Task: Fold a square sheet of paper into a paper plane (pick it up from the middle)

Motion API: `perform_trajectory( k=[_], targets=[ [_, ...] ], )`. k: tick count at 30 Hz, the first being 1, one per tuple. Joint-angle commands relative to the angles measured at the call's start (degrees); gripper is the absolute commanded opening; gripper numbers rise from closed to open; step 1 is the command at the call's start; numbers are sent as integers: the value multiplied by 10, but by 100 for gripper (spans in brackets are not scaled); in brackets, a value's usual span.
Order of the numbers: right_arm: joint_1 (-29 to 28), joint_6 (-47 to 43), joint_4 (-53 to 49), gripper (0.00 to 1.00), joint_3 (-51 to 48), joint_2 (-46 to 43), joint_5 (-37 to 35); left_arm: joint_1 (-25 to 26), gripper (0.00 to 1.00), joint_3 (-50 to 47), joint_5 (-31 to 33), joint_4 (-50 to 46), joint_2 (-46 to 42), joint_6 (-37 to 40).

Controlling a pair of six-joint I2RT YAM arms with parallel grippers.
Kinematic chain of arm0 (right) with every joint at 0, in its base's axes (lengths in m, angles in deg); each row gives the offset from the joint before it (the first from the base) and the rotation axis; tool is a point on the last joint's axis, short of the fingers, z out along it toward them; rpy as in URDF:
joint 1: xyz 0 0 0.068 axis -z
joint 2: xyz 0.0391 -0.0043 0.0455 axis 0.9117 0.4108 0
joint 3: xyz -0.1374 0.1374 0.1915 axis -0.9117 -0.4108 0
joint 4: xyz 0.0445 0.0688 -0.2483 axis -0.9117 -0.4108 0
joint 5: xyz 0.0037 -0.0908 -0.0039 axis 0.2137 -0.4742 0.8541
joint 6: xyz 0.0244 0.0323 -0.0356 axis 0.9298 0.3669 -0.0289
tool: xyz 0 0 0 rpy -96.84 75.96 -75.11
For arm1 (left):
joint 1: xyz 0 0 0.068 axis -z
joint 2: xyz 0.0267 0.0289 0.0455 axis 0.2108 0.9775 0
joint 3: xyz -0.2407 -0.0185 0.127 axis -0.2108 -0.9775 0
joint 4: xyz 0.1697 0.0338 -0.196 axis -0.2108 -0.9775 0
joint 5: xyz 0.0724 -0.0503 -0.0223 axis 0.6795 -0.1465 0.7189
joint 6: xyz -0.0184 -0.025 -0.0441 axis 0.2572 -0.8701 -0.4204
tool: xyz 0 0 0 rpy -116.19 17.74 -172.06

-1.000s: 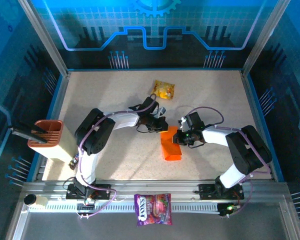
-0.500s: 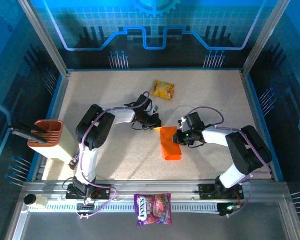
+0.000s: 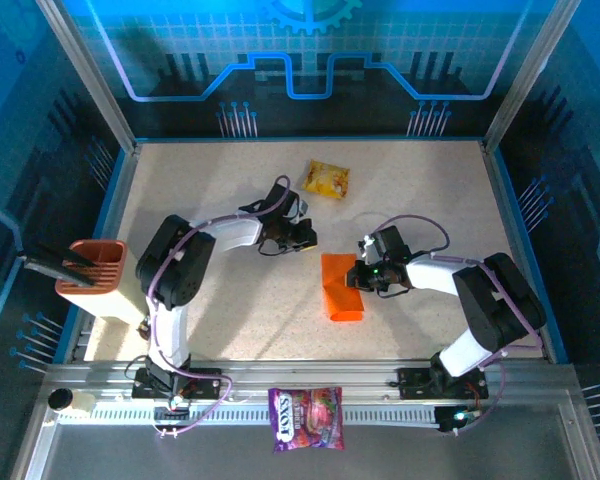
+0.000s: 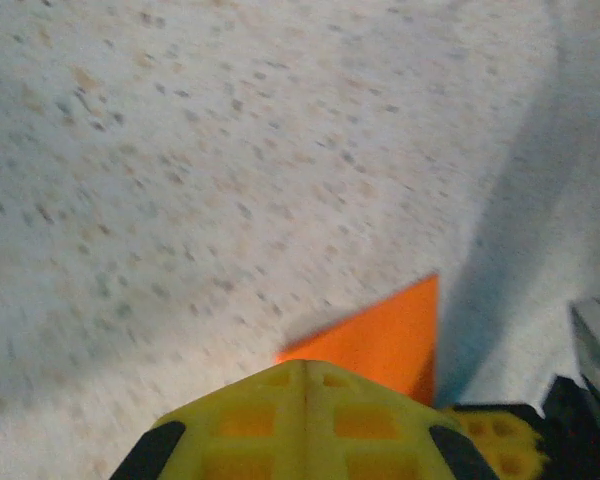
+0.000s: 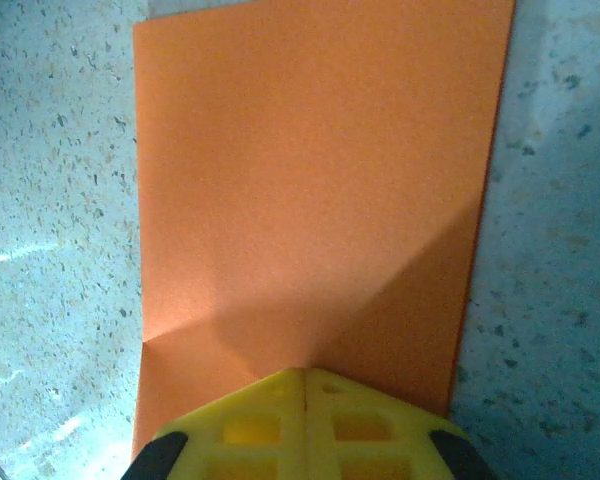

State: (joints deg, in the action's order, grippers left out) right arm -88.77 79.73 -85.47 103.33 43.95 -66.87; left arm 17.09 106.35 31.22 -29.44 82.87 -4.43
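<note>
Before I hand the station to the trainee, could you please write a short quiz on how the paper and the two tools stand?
1. True or false: the paper is already a pointed dart.
2. Short answer: are the left tool and the right tool open or shut?
3. Pick one: which tool has its tips over the paper? A) left tool B) right tool C) both

Key
1. False: it is doubled over into a rectangle, with one slanted crease seen from the right wrist.
2. Both are shut.
3. B: the right tool sits at the paper's right edge, while the left tool is apart from it, up and to the left.
</note>
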Motion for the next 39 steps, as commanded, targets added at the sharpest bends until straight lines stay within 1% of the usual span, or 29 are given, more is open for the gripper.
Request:
perform_trajectory(
  k=[1,3,7,9,11,13,19,24,28,31,35,39],
  targets=[
    [11,4,-62,0,-26,10,-43,43,0,-27,2,4,-47,-12],
    [11,4,-63,0,-26,8,-45,62,0,-42,-17,11,-53,-18],
    [11,5,-63,0,-27,7,-49,87,0,-72,-84,61,-44,-42],
    [11,5,-63,0,-27,7,-50,102,0,-67,-94,49,-37,-30],
    [11,5,-64,0,-27,7,-50,111,0,-61,-89,31,-28,-23],
    [11,6,-64,0,-27,7,-52,111,0,-68,-97,40,-21,-28],
    [11,5,-66,0,-25,8,-52,110,0,-93,-82,35,-1,-13],
    [11,6,-66,0,-26,8,-53,110,0,-144,-38,22,-2,15],
    [12,7,-66,0,-26,7,-52,110,0,-179,-6,22,-6,21],
    [13,7,-66,0,-26,7,-52,111,0,-188,1,21,-35,16],
    [12,6,-65,0,-27,8,-52,119,0,-160,18,-22,-85,18],
    [12,7,-67,0,-25,10,-55,136,0,-145,-1,3,-107,-17]
  ],
)
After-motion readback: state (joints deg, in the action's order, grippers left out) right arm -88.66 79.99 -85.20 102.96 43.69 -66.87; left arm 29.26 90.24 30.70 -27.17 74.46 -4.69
